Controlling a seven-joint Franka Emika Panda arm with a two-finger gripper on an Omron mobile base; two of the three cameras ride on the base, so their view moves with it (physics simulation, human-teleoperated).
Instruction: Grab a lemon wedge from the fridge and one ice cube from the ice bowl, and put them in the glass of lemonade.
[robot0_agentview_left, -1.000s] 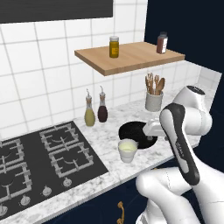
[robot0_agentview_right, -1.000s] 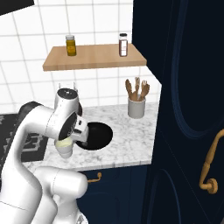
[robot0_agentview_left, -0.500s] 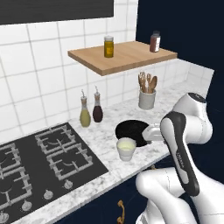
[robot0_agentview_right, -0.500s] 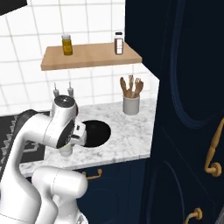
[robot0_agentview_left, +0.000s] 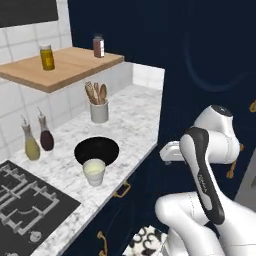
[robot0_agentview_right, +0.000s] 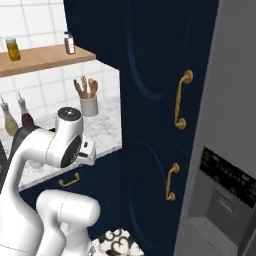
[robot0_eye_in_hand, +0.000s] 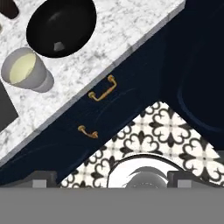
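The glass of lemonade (robot0_agentview_left: 94, 171) stands on the marble counter (robot0_agentview_left: 131, 117), touching the near side of the black ice bowl (robot0_agentview_left: 97, 150). Looking down in the hand view, the glass of lemonade (robot0_eye_in_hand: 23, 70) and the ice bowl (robot0_eye_in_hand: 61, 24) lie at the upper left, and a small pale cube (robot0_eye_in_hand: 57, 45) rests in the bowl. My gripper (robot0_eye_in_hand: 111, 178) is open and empty, hanging over the patterned floor, off the counter's front edge. The grey fridge (robot0_agentview_right: 232, 125) rises at the right with its doors shut. The lemon wedge is hidden.
Navy cabinets with gold handles (robot0_agentview_right: 183, 99) stand between the counter and the fridge. A white utensil crock (robot0_agentview_left: 99, 110), two slim bottles (robot0_agentview_left: 39, 142) and a black hob (robot0_agentview_left: 25, 202) share the counter. A wooden shelf (robot0_agentview_left: 65, 65) carries two jars.
The whole picture has shifted: the base has swung right, bringing the tall navy cabinets and the fridge into view. The hand now hangs off the counter's front edge, still open.
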